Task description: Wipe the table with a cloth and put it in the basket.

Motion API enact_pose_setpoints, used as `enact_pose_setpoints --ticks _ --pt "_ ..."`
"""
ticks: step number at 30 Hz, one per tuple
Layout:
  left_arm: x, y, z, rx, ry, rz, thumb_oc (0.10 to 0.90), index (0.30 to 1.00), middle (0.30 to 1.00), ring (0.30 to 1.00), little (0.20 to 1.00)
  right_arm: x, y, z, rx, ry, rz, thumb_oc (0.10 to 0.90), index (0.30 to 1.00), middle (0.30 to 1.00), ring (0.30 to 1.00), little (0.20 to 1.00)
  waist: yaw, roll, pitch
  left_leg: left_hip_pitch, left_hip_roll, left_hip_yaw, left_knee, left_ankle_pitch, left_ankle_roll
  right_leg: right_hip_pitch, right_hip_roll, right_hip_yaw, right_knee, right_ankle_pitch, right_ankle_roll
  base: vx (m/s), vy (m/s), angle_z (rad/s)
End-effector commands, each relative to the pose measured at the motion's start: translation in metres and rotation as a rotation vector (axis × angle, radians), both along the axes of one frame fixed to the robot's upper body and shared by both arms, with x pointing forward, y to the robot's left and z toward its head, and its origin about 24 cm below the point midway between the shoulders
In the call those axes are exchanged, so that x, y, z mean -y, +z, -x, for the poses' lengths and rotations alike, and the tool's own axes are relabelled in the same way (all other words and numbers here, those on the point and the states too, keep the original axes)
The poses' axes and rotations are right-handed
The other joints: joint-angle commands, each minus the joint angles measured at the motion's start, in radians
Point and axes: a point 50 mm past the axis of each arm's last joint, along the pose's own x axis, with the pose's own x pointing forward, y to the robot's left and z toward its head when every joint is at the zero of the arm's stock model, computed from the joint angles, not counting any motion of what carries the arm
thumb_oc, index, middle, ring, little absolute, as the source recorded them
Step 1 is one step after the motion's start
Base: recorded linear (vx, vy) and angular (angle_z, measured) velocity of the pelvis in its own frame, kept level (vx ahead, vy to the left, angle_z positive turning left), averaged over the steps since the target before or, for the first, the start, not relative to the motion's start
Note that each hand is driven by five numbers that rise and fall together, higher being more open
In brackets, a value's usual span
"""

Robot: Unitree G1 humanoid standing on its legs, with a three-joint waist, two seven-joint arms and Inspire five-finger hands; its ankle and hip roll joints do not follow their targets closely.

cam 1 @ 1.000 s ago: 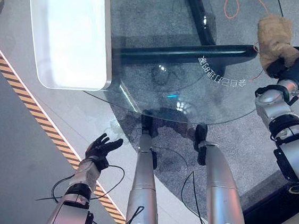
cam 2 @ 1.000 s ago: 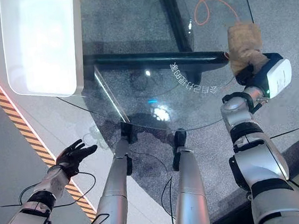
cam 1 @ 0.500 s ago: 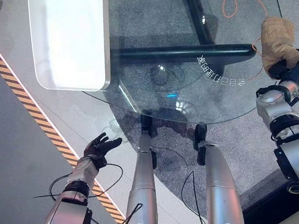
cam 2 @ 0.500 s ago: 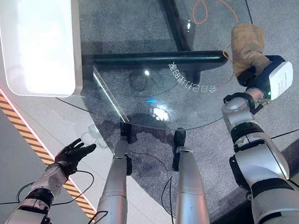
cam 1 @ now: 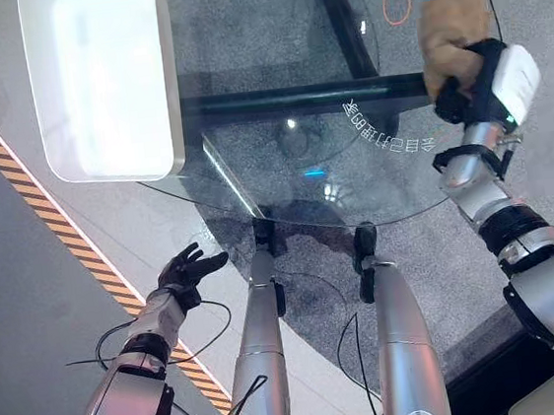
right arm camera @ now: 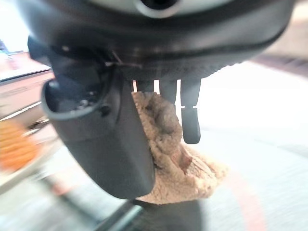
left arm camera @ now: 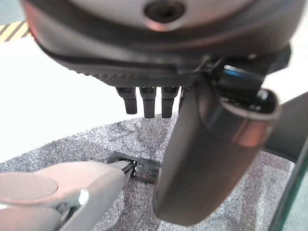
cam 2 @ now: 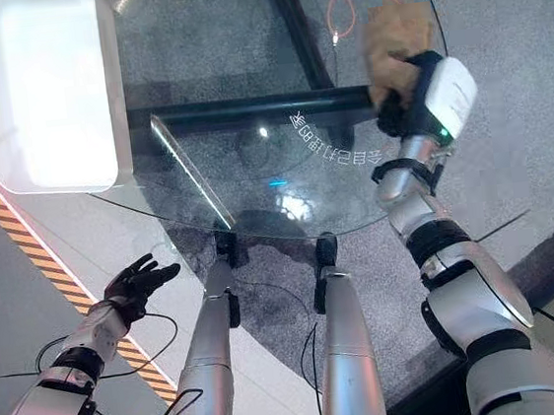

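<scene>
Right wrist view shows the right hand (right arm camera: 144,120) with thumb and fingers curled round the crumpled tan terry cloth (right arm camera: 178,163), bunched over the round glass table (cam 1: 278,118) near its right rim. The loose lower folds hang free, so the cloth could slip from this pinch or drag unevenly if pressed flat against the glass. The white rectangular basket (cam 1: 100,82) sits on the table's far left edge, well apart. White curved lettering (cam 1: 388,131) on the glass is unreadable. Below the table's left edge, the left hand (cam 1: 189,268) hangs relaxed and spread.
</scene>
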Motion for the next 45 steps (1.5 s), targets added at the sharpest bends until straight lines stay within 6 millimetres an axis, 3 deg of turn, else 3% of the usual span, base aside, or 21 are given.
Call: enact_pose_setpoints --ticks 1,8,21,35,45 --pt "-0.011 -0.013 0.013 -0.047 0.091 -0.009 0.8 0.9 0.9 0.9 0.9 -0.053 0.058 0.002 0.173 0.201 0.197 0.1 0.3 0.3 0.3 0.2 0.03 0.003 -0.019 0.052 -0.107 0.095 0.099 -0.168 0.112 0.061 0.054 -0.063 -0.241 0.139 -0.013 0.0 0.0 0.0" --pt "0.0 -0.021 0.017 -0.049 0.071 0.0 0.8 0.9 0.9 0.9 0.9 -0.113 0.044 0.013 0.092 0.423 0.353 0.1 0.3 0.3 0.3 0.2 0.037 0.01 -0.019 0.06 -0.116 0.104 0.091 -0.156 0.114 0.069 0.052 -0.072 -0.244 0.134 -0.02 0.0 0.004 0.03" --pt "0.006 -0.025 0.017 -0.05 0.059 0.002 0.8 0.9 0.9 0.9 0.9 -0.162 0.004 0.03 -0.078 0.683 0.524 0.1 0.3 0.3 0.3 0.2 0.039 0.011 -0.019 0.068 -0.119 0.113 0.083 -0.142 0.108 0.079 0.045 -0.076 -0.247 0.138 -0.019 0.0 0.0 0.0" --pt "0.005 -0.024 0.016 -0.055 0.063 0.003 0.8 0.9 0.9 0.9 0.9 -0.181 -0.01 0.045 -0.125 0.825 0.53 0.1 0.3 0.3 0.3 0.2 0.035 0.008 -0.019 0.063 -0.118 0.112 0.081 -0.133 0.104 0.073 0.047 -0.073 -0.24 0.14 -0.017 0.0 0.0 0.0" --pt "0.004 -0.021 0.014 -0.054 0.061 -0.003 0.8 0.9 0.9 0.9 0.9 -0.181 -0.016 0.049 -0.121 0.811 0.507 0.1 0.3 0.3 0.3 0.2 0.031 0.003 -0.019 0.064 -0.115 0.111 0.083 -0.133 0.105 0.073 0.046 -0.074 -0.237 0.143 -0.014 0.0 0.0 0.0"
